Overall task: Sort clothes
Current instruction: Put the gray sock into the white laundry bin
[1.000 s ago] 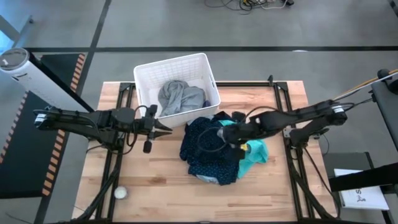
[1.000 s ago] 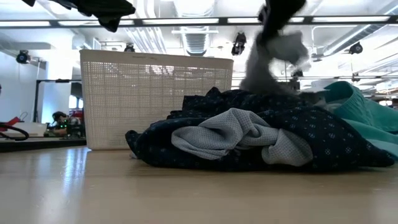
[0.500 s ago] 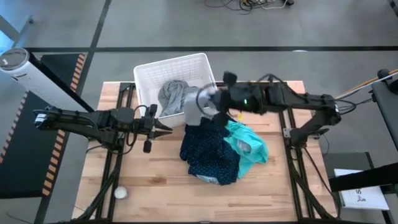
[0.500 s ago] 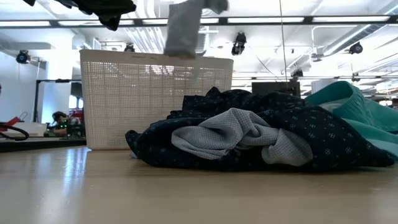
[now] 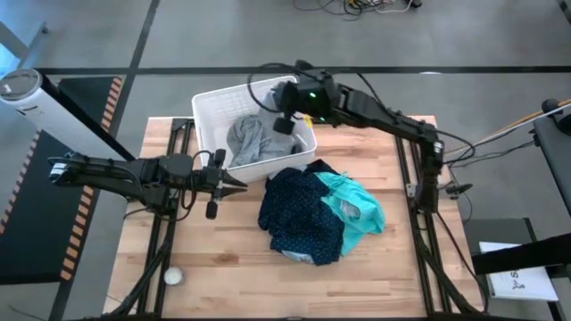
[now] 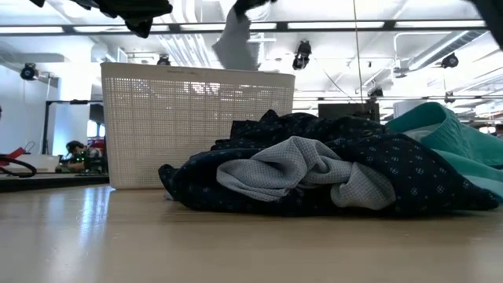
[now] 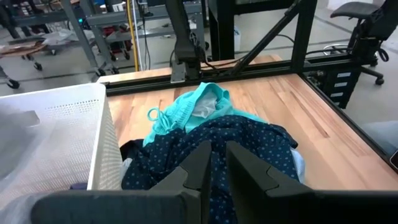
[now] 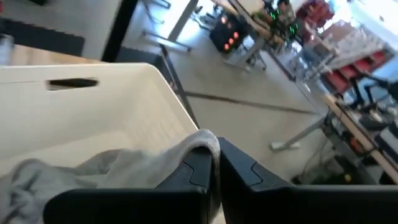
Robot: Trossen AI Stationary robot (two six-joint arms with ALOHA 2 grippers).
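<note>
Grey garment above basket rim

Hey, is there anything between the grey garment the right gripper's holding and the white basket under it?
Nothing visible. The right gripper is shut on the grey garment above the white basket, which is open-topped. Only another grey piece and a small navy one lie inside, leaving room.

Bright ceiling strips — low view

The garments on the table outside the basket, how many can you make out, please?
3: a navy dotted garment in the middle, a teal garment against its right side, and a grey garment folded into the navy one. More may be hidden underneath.
</note>
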